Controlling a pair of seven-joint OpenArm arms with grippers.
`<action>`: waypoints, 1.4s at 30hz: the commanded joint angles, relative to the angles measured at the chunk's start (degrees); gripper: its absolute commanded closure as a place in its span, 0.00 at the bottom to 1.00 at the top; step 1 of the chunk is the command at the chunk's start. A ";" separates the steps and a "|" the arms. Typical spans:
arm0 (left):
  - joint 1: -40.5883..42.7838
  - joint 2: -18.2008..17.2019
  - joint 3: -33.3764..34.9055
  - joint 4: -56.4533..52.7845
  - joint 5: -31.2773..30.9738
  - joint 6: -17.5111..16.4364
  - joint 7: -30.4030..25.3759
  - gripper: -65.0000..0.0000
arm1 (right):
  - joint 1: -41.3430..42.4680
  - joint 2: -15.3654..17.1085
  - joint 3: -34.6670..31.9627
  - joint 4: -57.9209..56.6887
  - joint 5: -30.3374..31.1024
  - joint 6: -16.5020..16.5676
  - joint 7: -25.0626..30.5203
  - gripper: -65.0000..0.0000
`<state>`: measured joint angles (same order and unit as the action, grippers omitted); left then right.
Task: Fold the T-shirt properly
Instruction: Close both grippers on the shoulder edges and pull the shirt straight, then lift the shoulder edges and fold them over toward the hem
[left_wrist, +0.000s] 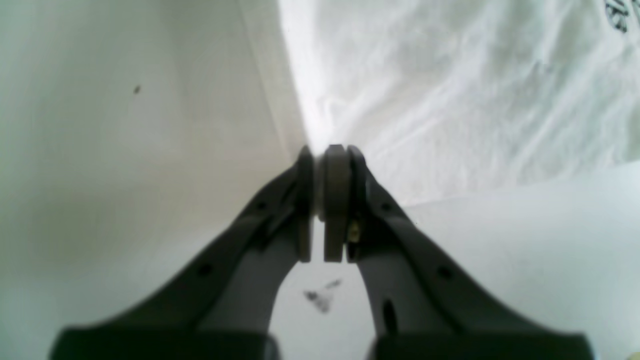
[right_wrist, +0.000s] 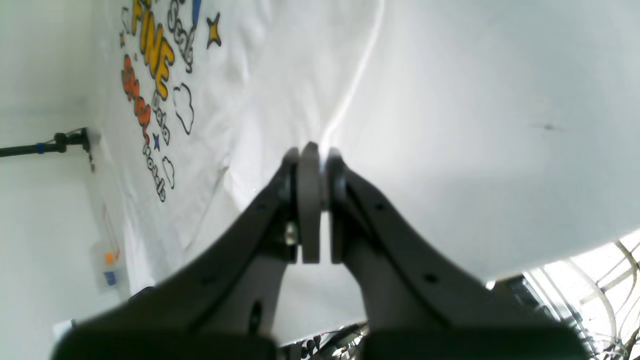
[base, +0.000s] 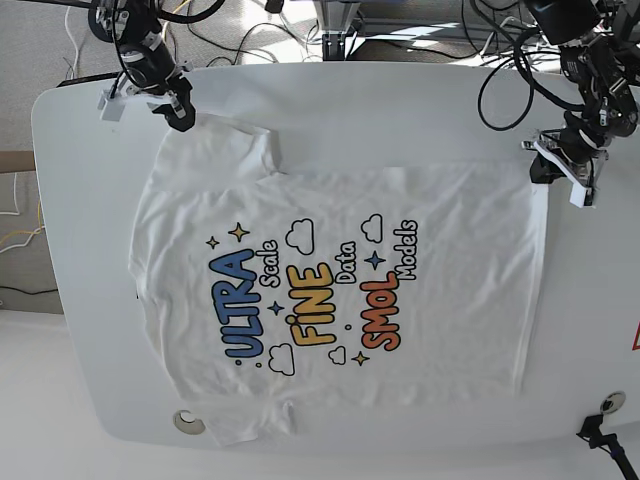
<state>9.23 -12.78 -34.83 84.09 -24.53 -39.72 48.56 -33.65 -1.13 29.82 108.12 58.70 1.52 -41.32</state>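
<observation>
The white T-shirt (base: 420, 330) lies print-up on the white table (base: 80, 200), its far side held up, with its hem toward the right of the base view. My left gripper (base: 543, 166) is at the far hem corner. In the left wrist view my left gripper (left_wrist: 320, 170) is shut on the edge of the T-shirt (left_wrist: 450, 100). My right gripper (base: 182, 112) is at the far sleeve corner. In the right wrist view my right gripper (right_wrist: 317, 160) is shut on a fold of the T-shirt (right_wrist: 280, 75), with the coloured print to its left.
Cables (base: 300, 30) and arm bases crowd the table's far edge. A round grommet (base: 187, 423) sits by the near edge under the shirt's near sleeve. A black clamp (base: 600, 435) is at the near right corner.
</observation>
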 joint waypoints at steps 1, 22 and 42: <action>1.01 -0.98 -0.29 3.07 -1.18 -0.28 -0.77 1.00 | -1.82 0.11 0.29 3.14 0.86 0.81 0.31 1.00; 24.30 1.30 -6.62 18.63 -1.53 -0.28 -0.51 1.00 | -17.65 4.07 0.29 7.18 17.22 3.27 0.40 1.00; 2.15 1.04 -6.45 16.87 -1.18 -0.28 16.19 1.00 | 8.73 10.22 -2.88 -4.60 24.34 3.36 -0.75 1.00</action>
<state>11.79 -10.96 -40.99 100.51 -25.17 -39.94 65.19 -25.61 7.84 28.23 105.03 82.08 4.29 -42.06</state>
